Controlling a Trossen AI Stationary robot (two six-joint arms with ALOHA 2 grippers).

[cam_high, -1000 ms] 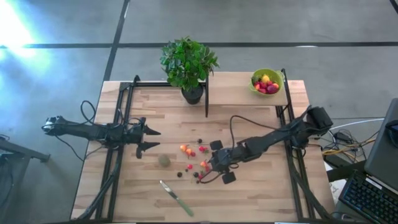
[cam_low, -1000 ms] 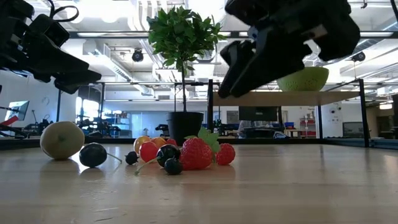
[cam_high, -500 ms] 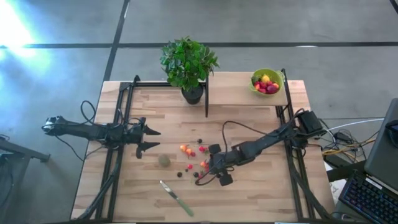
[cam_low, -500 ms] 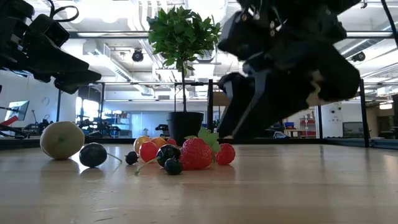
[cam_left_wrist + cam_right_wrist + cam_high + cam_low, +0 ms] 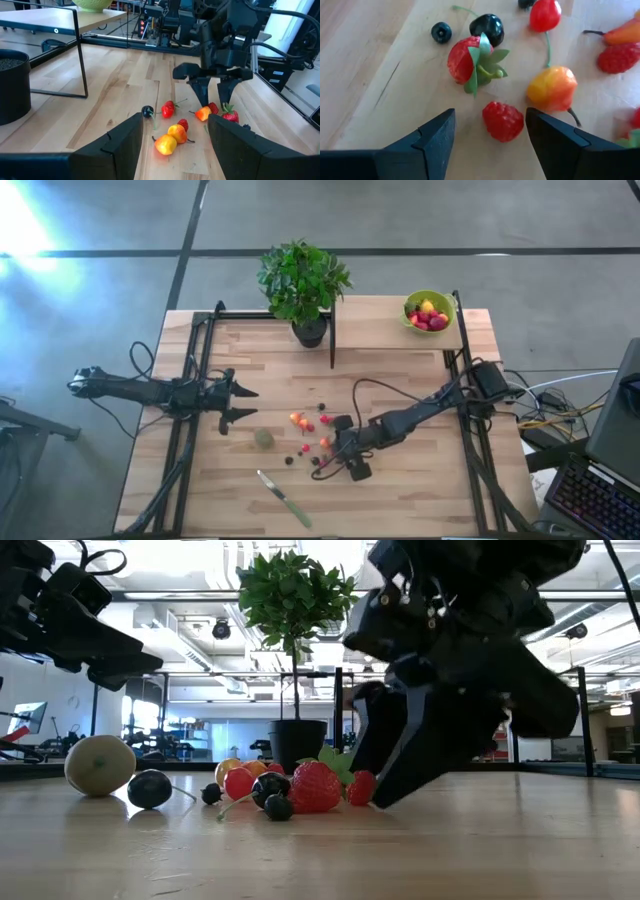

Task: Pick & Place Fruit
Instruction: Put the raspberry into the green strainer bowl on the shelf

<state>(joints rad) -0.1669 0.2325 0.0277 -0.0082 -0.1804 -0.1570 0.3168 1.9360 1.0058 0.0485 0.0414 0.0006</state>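
Observation:
Small toy fruits lie loose on the wooden table: a strawberry (image 5: 470,59), a red raspberry (image 5: 503,121), an orange-yellow fruit (image 5: 551,89), dark berries (image 5: 488,27) and a dull-green ball (image 5: 264,438). My right gripper (image 5: 490,116) is open and slants down over the cluster, low above the table. Its fingers stand either side of the raspberry with a gap on both sides. In the low view it (image 5: 400,775) stands just beside the raspberry (image 5: 362,787). My left gripper (image 5: 245,403) waits open at the table's left, pointing at the fruit.
A lime-green bowl (image 5: 428,311) with fruit in it sits on a raised shelf at the far right. A potted plant (image 5: 303,285) stands at the far middle. A green-handled knife (image 5: 283,498) lies near the front edge. Black frame rails run along both sides.
My right gripper has come down from well above the table to just over the fruit cluster, its fingers now around the raspberry. The fruits have stayed where they were.

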